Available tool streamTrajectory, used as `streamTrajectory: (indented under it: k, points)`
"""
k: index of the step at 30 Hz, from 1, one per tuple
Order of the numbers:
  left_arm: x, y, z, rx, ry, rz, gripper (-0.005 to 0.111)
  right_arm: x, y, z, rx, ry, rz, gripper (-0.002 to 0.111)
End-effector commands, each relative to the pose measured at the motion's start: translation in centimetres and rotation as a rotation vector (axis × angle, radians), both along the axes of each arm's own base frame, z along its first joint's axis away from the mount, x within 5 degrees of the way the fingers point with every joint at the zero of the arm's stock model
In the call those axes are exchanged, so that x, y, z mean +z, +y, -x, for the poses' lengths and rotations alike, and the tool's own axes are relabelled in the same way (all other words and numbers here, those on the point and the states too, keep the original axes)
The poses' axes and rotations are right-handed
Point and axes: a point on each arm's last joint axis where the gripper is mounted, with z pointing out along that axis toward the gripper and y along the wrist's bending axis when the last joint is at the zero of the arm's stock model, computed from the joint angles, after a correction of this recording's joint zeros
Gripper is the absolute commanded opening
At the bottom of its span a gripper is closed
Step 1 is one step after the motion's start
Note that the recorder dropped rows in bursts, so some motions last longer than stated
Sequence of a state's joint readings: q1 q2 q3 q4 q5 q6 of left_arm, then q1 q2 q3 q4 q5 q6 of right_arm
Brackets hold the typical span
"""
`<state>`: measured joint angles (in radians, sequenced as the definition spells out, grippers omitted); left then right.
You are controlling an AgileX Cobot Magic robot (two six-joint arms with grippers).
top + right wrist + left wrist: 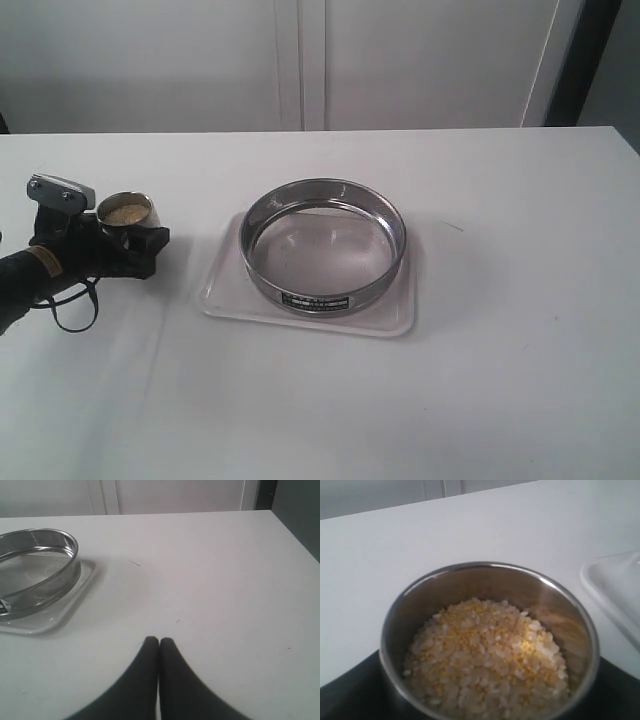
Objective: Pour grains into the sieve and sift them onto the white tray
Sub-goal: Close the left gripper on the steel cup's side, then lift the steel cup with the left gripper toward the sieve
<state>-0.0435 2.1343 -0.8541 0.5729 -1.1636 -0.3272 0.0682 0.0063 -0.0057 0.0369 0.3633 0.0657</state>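
The grains [485, 655], yellow granules mixed with whitish rice, fill a small steel cup [125, 222] at the table's left side. My left gripper [128, 238] is shut on this cup, and its black fingers [350, 692] show on both sides of the cup's wall [555, 610]. The cup stands upright, left of the tray. The sieve [270, 285], a wide steel ring with a dark label, rests on the white tray [395, 318] in the middle and holds no grains. My right gripper [159, 641] is shut on nothing, over bare table to the right of the sieve [55, 580].
A corner of the white tray [615, 587] shows beside the cup in the left wrist view. The white table [500, 400] ends at a pale wall behind. A dark cable loop [75, 305] hangs under the left arm.
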Motion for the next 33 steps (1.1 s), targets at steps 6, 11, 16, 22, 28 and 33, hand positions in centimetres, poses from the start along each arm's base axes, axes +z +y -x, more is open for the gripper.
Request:
streamTrajectory:
  k: [6,11,16,22,28,33]
  points:
    - [2.9,0.0,0.0,-0.005,-0.051,-0.033,0.000,-0.1,0.0,0.0,0.001,-0.013,0.007,0.000]
    - [5.0,0.2,0.1,0.007,-0.061,-0.066,0.000,-0.1,0.0,0.0,0.001,-0.013,0.007,0.000]
    - [7.5,-0.1,0.6,-0.026,-0.094,-0.055,0.000,-0.1,0.0,0.0,0.001,-0.013,0.007,0.000]
    - [10.9,0.1,1.6,-0.013,-0.077,-0.050,0.000,-0.1,0.0,0.0,0.001,-0.013,0.007,0.000]
    - [13.9,-0.1,3.0,-0.052,-0.088,-0.072,0.000,-0.1,0.0,0.0,0.001,-0.013,0.007,0.000]
    - [15.7,0.0,4.1,-0.052,-0.060,-0.112,0.000,-0.1,0.0,0.0,0.001,-0.013,0.007,0.000]
